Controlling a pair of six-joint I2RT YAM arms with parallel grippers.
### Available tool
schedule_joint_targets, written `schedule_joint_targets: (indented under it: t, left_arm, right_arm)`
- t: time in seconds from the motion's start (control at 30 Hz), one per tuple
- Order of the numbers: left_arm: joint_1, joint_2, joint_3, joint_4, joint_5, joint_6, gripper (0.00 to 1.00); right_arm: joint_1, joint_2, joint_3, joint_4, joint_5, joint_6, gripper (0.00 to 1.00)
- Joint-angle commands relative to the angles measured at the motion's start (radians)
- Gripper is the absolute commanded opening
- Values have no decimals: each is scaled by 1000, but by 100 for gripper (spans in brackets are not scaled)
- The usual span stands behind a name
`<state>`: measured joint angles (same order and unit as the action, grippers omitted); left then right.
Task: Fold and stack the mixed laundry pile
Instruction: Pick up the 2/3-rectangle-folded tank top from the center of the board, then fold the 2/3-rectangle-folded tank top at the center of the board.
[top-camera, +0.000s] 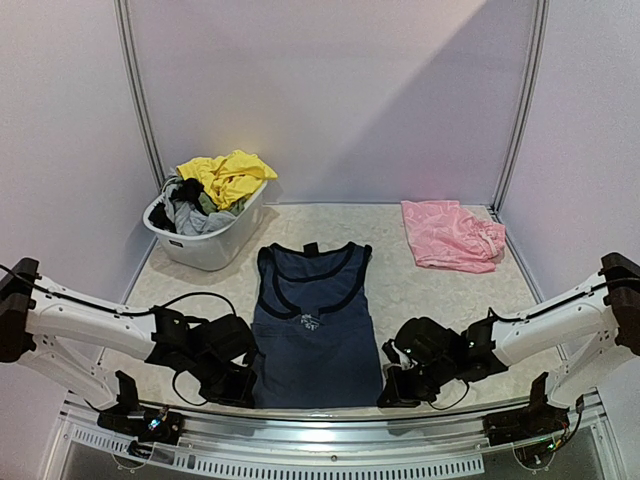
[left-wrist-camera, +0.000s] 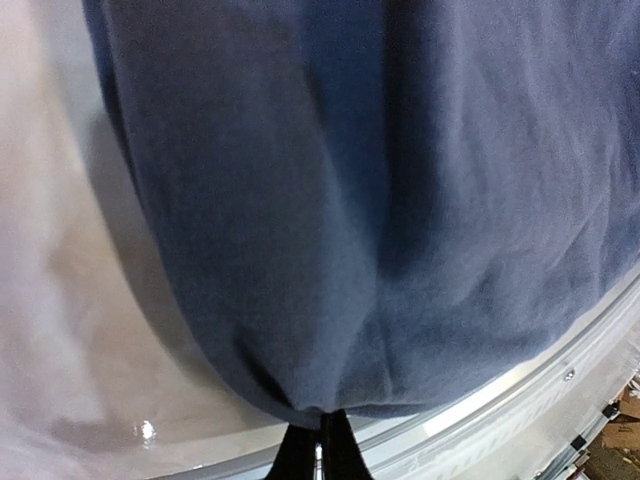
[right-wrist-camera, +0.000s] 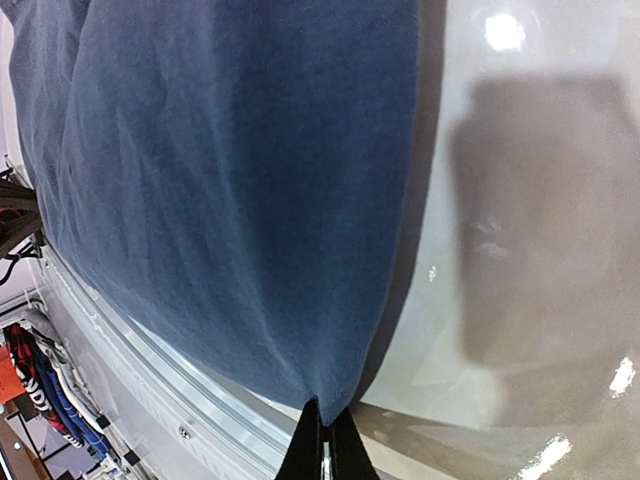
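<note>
Navy tank top flat mid-table, hem at 6 o'clock; left gripper and right gripper both pinched tight on its hem corners. Best lift both evenly, carry toward 12 o'clock, keep hem taut.

The tank top is navy blue with darker, near-black binding round the neck and armholes and a small patch of white lettering on the chest. The worktop under it is cream with a faint mottled pattern. The pink piece is a pale, even pink whose print is too faint to make out. The tub is white and shows a bright yellow piece, a light grey piece and some black cloth, and the left claw and right claw are both black.
</note>
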<state>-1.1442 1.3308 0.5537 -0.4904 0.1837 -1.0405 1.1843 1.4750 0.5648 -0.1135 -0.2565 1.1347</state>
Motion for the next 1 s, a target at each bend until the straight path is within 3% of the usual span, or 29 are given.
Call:
schedule_joint_targets:
  t: [0.0, 0.5, 0.97]
  left_arm:
    - [-33, 25, 32, -128, -28, 11, 0]
    - [-171, -93, 194, -368, -85, -19, 0]
    - [-106, -82, 478, -559, -237, 3, 0]
  right_arm:
    - [-2, -9, 57, -127, 14, -31, 0]
    - [37, -230, 130, -427, -28, -44, 0]
    - [9, -125, 543, -828, 168, -133, 0]
